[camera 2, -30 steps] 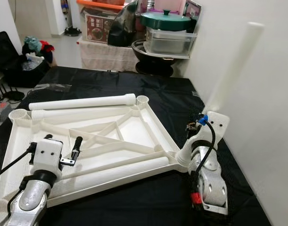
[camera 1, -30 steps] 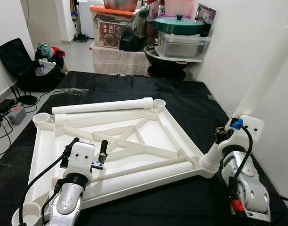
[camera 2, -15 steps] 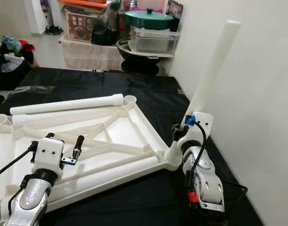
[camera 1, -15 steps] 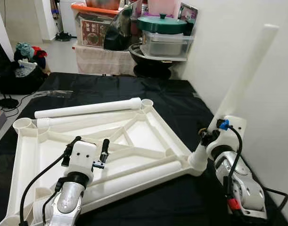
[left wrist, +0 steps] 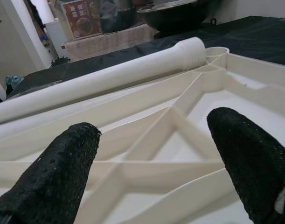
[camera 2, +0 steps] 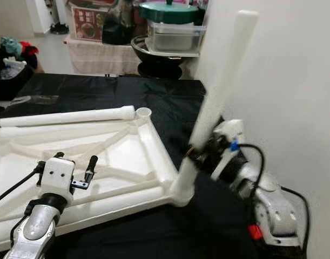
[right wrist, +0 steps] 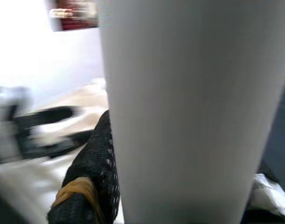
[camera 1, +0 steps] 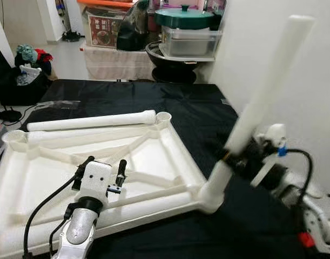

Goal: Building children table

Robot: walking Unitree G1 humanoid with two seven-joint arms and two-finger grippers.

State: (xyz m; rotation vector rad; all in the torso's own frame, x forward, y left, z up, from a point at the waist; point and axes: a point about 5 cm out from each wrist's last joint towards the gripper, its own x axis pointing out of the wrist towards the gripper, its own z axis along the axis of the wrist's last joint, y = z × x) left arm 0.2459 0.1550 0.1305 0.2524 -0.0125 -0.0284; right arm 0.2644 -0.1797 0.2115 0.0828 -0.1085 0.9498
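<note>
Black cloth (camera 1: 154,97) covers a table where a white plastic tabletop (camera 1: 159,154) lies upside down, its ribbed underside facing up. Behind it, against the far wall, a low shelf (camera 1: 121,59) carries a green-lidded pot (camera 1: 183,15) and a clear tub (camera 1: 189,42). At the tabletop's near right corner a white leg (camera 1: 264,89) stands in its socket (camera 1: 210,197), leaning away to the right toward the white wall. The right hand (camera 1: 246,159) is clamped on this leg low down, just above the socket; in the right wrist view a black finger (right wrist: 98,163) presses against the leg's side. The left hand (camera 1: 102,172) hovers over the middle ribs of the tabletop with its 2 fingers apart, gripping nothing. 2 more white legs lie side by side along the tabletop's far edge; the upper one, a loose leg (camera 1: 92,121), ends beside the far right corner socket (camera 1: 163,116). A dark bag (camera 1: 19,81) sits at the far left.
</note>
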